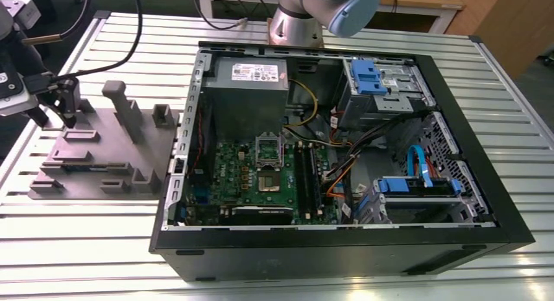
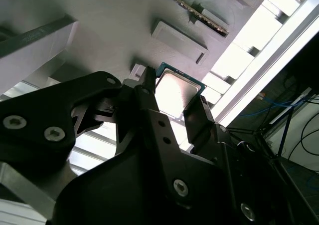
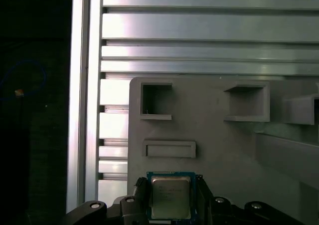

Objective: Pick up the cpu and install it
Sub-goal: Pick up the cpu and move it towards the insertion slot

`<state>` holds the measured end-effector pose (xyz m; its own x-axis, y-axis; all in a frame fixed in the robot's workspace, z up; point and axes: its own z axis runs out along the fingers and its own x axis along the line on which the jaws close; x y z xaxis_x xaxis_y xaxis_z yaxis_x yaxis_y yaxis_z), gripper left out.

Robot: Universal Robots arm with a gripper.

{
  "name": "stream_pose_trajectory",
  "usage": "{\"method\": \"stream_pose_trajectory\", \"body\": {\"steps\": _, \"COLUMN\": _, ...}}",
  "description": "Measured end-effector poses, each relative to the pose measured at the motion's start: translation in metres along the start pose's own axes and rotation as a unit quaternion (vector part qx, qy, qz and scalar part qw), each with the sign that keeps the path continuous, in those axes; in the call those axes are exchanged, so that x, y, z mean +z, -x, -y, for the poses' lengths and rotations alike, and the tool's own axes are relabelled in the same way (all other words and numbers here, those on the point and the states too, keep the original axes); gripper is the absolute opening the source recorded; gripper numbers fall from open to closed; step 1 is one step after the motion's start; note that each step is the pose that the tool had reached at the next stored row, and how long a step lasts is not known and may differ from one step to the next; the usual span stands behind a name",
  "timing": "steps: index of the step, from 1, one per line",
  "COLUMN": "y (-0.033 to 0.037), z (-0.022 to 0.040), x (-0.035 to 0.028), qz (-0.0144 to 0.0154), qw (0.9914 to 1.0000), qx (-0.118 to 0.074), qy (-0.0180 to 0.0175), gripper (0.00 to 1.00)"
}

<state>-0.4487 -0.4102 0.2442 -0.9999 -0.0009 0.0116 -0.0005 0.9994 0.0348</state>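
Observation:
The cpu (image 3: 170,197) is a small square chip with a shiny silver-grey top and a thin green rim. It sits between my two dark fingers in both wrist views, and both fingers press against its opposite edges. My gripper (image 3: 170,186) (image 2: 175,98) is shut on the cpu (image 2: 174,91), just over one end of a grey holder block (image 3: 214,145). In the exterior view my gripper (image 1: 67,119) hangs over the block (image 1: 104,152) at that view's left, well apart from the open computer case (image 1: 346,236). The green motherboard (image 1: 251,178) lies inside the case with its socket (image 1: 270,181) uncovered and the metal frame (image 1: 270,145) raised.
The grey block carries upright posts (image 1: 117,103) and square pockets (image 3: 156,101). Inside the case are a power-supply box (image 1: 249,77), blue drive brackets (image 1: 368,77), and loose cables (image 1: 346,165). The slatted metal table (image 1: 87,223) ends close beside the block, at the exterior view's left.

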Motion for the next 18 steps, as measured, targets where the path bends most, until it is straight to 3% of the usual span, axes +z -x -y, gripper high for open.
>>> {"method": "stream_pose_trajectory", "body": {"steps": 18, "y": -0.0001, "z": -0.0004, "x": -0.0063, "qz": -0.0001, "qw": 1.00000, "qx": 0.000, "qy": -0.0007, "gripper": 0.47}}
